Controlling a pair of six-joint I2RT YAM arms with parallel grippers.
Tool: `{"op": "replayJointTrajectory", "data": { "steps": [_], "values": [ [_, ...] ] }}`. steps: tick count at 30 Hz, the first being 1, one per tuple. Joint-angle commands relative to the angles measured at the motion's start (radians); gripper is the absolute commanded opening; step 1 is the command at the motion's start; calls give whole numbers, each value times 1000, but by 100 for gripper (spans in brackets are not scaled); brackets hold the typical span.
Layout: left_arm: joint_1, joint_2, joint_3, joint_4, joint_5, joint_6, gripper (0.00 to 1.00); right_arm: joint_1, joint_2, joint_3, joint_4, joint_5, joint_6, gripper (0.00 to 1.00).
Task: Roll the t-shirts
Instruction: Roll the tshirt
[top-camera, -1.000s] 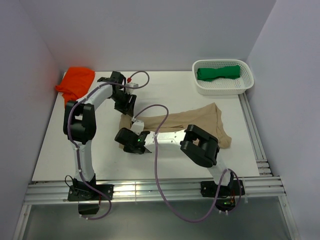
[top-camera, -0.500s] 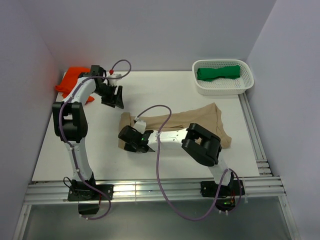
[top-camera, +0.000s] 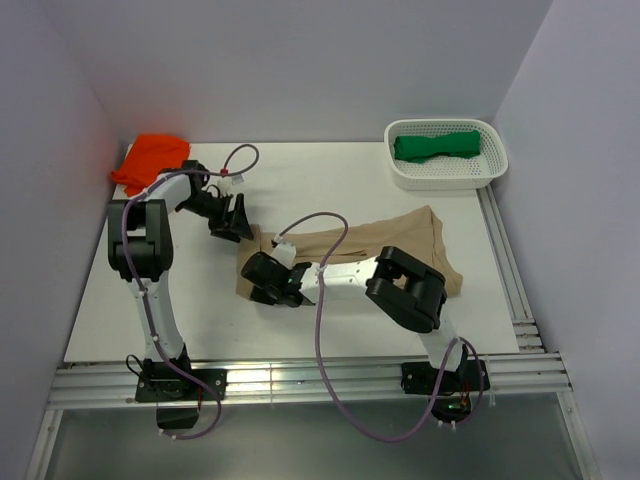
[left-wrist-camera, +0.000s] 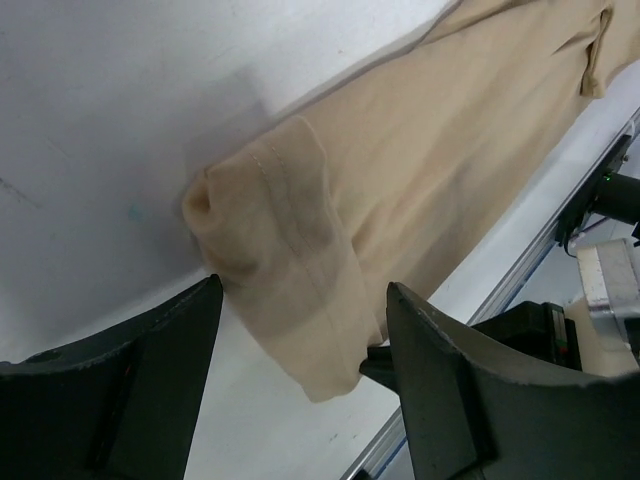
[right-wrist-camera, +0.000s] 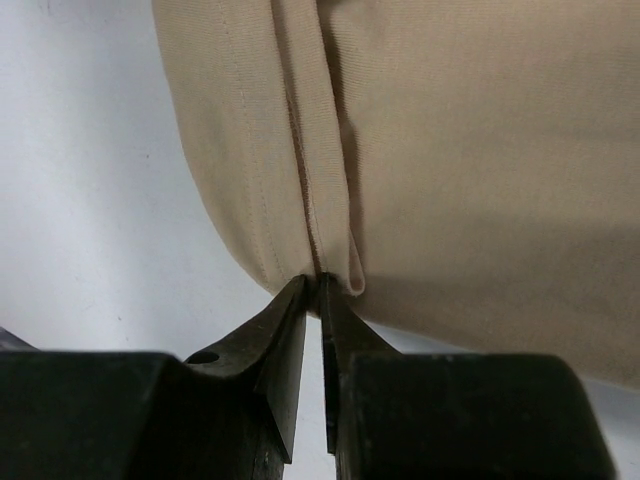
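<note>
The tan t-shirt (top-camera: 390, 245) lies folded into a long narrow band across the middle of the white table (top-camera: 330, 185), smooth beige cloth with stitched hems, its left end curled into a small loose roll. The right gripper (right-wrist-camera: 312, 285) is pinched closed on the doubled hem at that end, while the left gripper (left-wrist-camera: 305, 300) hovers just over the roll, fingers spread wide and holding nothing. The dark green t-shirt (top-camera: 435, 145) sits bunched in the white basket (top-camera: 445, 182) at the far right corner, the orange t-shirt (top-camera: 152, 160) heaped at the far left
</note>
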Motion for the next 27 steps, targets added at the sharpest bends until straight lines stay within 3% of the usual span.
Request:
{"op": "replayJointTrajectory", "data": {
  "steps": [1,8,15,21,27],
  "values": [
    [-1,28,-21,92,42,-57,71,-4,-24,-50,-53,4,10,18],
    [-3,48,-24,136,4,-120,61,-2,-50,-62,-58,22,14,22],
    [-23,-19,-45,156,-65,-147,15,10,-109,20,-234,143,-9,42],
    [-46,-78,-54,155,-148,-163,8,50,-99,201,-422,281,-34,48],
    [-69,-73,-21,118,-189,-166,5,68,58,437,-510,314,-91,49]
  ]
}}
